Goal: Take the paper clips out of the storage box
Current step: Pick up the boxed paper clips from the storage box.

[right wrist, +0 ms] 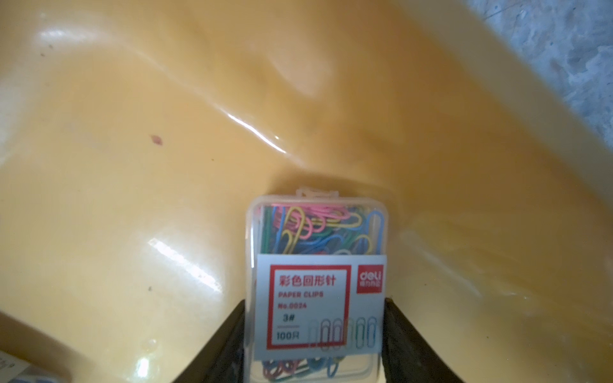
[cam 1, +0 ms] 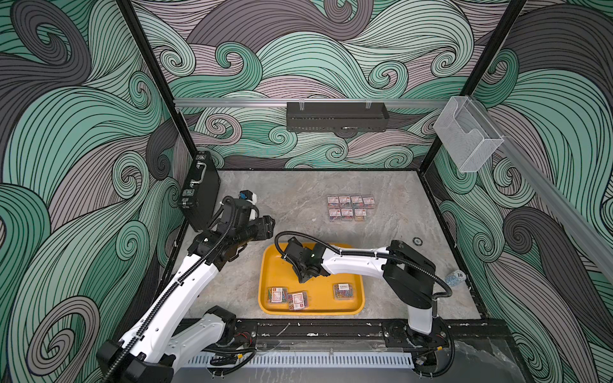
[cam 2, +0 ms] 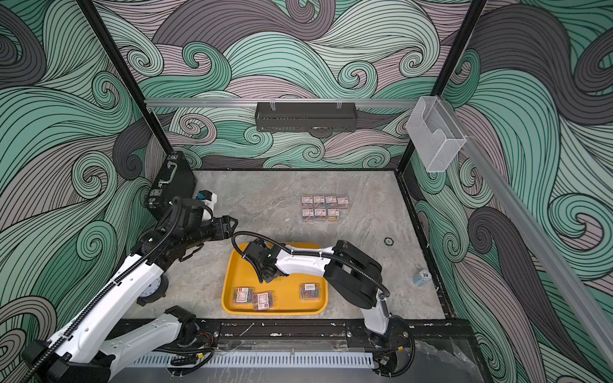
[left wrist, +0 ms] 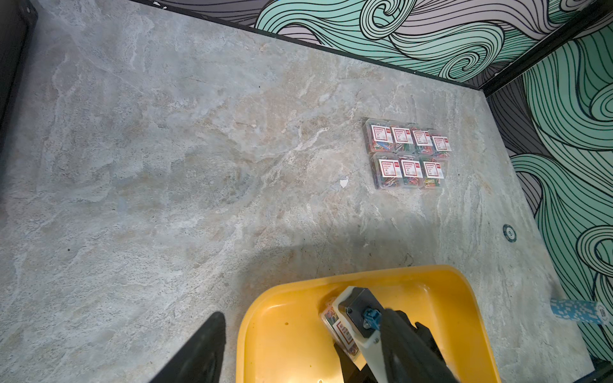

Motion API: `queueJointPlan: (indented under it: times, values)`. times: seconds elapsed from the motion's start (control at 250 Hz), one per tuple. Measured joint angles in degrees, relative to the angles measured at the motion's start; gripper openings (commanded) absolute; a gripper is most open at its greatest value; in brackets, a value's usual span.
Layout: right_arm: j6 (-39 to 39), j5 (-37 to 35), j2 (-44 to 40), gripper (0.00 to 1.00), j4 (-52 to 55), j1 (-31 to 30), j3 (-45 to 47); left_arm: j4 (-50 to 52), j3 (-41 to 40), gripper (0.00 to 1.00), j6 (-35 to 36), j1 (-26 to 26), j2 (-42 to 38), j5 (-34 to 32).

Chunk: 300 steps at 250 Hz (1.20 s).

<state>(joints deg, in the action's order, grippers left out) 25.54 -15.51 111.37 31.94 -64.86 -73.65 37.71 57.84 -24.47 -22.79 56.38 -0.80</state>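
We judge the step in hand to be the taking of one clip box (right wrist: 315, 232) from the storage box (cam 1: 278, 268); the right hand (right wrist: 315, 301) is down inside the storage box, in its far half, and its two black jaws lie flush against the two long sides of the clip box, so we read them as closed on it at about its width; whether it is already off the floor of the storage box we cannot tell. The left hand (cam 1: 270, 225) hangs above the counter (cam 1: 298, 199), outside the far corner of the storage box on the left arm's side, with its jaws apart and nothing between them. Three other paper clips boxes (cam 1: 297, 300) lie along the near rim inside the storage box; seven boxes (cam 1: 351, 207) are set in two neat rows on the counter, well beyond its far rim. The clip box should be light and stiff; its clear walls look smooth and probably slippery; the loose clips inside may shift; the small lid tab at one end could open if pressed. So we would hold it across the long sides near the middle, firmly but not hard.
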Motion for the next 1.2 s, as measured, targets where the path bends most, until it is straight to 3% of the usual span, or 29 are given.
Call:
queueJointPlan:
  times: [0.236, 0.719, 0.991, 1.199]
  values:
    - [-0.46, 1.51, -0.24, 0.64, -0.42, 1.62, 0.00, 0.00, 0.00, 0.72, 0.00, 0.02, 0.04, 0.20]
    - [-1.49, 4.11, -0.96, 0.54, -2.12, 2.60, 0.81, 0.02, 0.00, 0.72, 0.02, 0.00, 0.48, 0.24]
    - [-2.86, 4.61, -5.16, 0.53, -2.38, 3.10, 2.25, 0.02, 0.00, 0.72, 0.07, 0.00, 0.48, 0.90]
    - [-3.06, 5.99, -11.56, 0.52, -4.13, 4.35, 4.72, 0.00, 0.04, 0.70, 2.01, 0.00, 0.68, 6.51]
